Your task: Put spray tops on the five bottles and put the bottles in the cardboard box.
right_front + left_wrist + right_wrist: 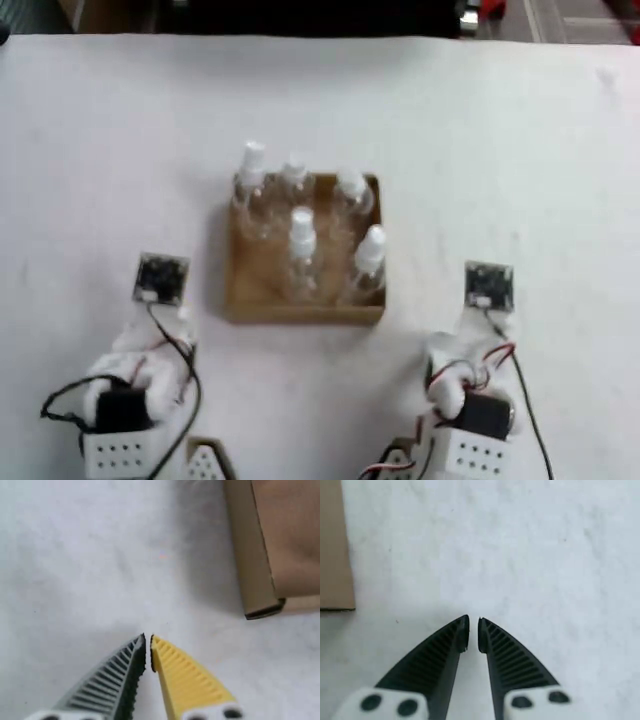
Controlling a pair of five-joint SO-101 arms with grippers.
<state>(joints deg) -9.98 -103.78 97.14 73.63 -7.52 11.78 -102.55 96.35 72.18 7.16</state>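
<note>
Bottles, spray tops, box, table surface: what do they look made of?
Bottles: clear and slightly glossy, and the brown box shows through them. Probably plastic, but glass is not ruled out.
Spray tops: opaque white, likely plastic.
Cardboard box: matte brown board with a folded wall edge.
Table: white, matte and faintly mottled. It looks like a cloth or paper cover; cannot tell which.

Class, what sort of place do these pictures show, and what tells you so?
Probably a robotics lab workbench: a white-covered table, the left arm and right arm side by side at its near edge, and a cardboard box holding five bottles.
</note>
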